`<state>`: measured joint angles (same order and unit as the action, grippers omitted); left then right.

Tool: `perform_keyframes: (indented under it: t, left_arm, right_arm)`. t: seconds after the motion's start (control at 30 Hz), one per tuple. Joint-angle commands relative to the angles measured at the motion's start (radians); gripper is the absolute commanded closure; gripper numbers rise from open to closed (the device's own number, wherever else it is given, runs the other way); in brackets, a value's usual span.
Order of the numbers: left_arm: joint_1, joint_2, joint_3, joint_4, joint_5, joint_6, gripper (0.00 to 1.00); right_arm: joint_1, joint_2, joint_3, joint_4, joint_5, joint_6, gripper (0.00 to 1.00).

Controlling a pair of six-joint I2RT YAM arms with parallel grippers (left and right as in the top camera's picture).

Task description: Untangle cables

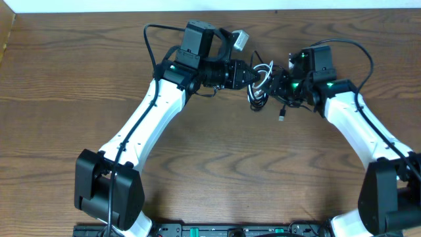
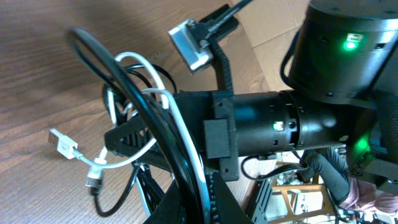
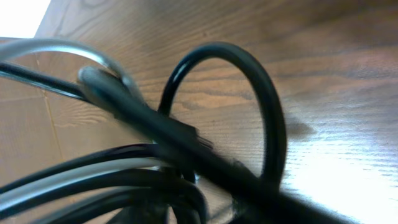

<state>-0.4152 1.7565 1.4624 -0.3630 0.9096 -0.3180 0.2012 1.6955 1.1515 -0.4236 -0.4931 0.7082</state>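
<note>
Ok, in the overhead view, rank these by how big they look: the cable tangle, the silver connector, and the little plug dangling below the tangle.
Largest to smallest:
1. cable tangle
2. silver connector
3. little plug
The connector may sit slightly nearer the camera, but the gaps look clear enough to rank.

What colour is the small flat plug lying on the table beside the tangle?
White: the small flat plug and its thin cord, best in left wrist view.

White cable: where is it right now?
Overhead view: the white cable is tangled with black cables at the far centre of the table, between the left gripper and right gripper.
</note>
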Motion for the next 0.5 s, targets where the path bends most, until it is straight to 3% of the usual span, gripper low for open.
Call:
perform_keyframes:
  t: [0.0, 0.1, 0.23, 0.47]
  left_arm:
    - [0.005, -0.016, 0.008, 0.01, 0.04, -0.002, 0.92]
    - [0.008, -0.016, 0.008, 0.01, 0.04, -0.002, 0.93]
    - [0.007, -0.016, 0.008, 0.008, 0.039, -0.001, 0.92]
    - [0.003, -0.011, 0.008, -0.158, -0.183, 0.01, 0.92]
  right_arm:
    - [-0.007, 0.059, -0.002, -0.022, 0.096, 0.02, 0.79]
    - [-0.013, 0.085, -0.002, -0.052, 0.134, 0.014, 0.84]
    - [-0.032, 0.1, -0.002, -0.066, 0.141, -0.04, 0.99]
    - [-0.103, 0.018, 0.001, 0.011, -0.123, -0.184, 0.99]
